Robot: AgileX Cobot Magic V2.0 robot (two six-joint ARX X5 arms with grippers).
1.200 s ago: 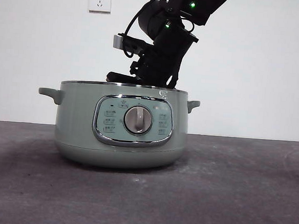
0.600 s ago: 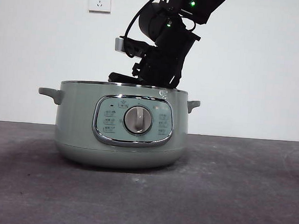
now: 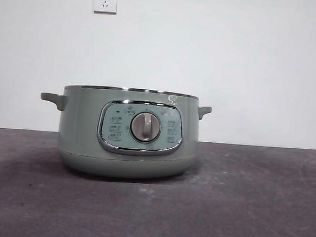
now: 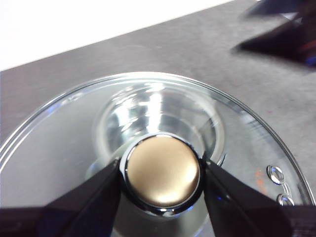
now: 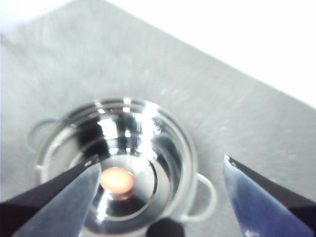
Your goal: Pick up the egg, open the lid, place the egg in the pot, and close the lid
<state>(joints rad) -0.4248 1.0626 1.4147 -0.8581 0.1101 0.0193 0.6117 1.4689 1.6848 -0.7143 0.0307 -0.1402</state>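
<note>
Now that the right pincer [image 5: 158,197] has risen, open, off the pot [image 3: 124,138], the egg [image 5: 117,180] lies inside; the left pincer [image 4: 162,173] grips the lid [image 4: 59,153], ready for closing.

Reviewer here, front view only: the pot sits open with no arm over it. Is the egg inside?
Observer: Yes. The right wrist view shows the egg lying on the pot's shiny floor.
Reviewer: Where is the lid?
Observer: The left pincer holds the lid by its knob, jaws closed on either side.
Reviewer: And the right pincer?
Observer: The right pincer is open and empty, above the pot.
</note>
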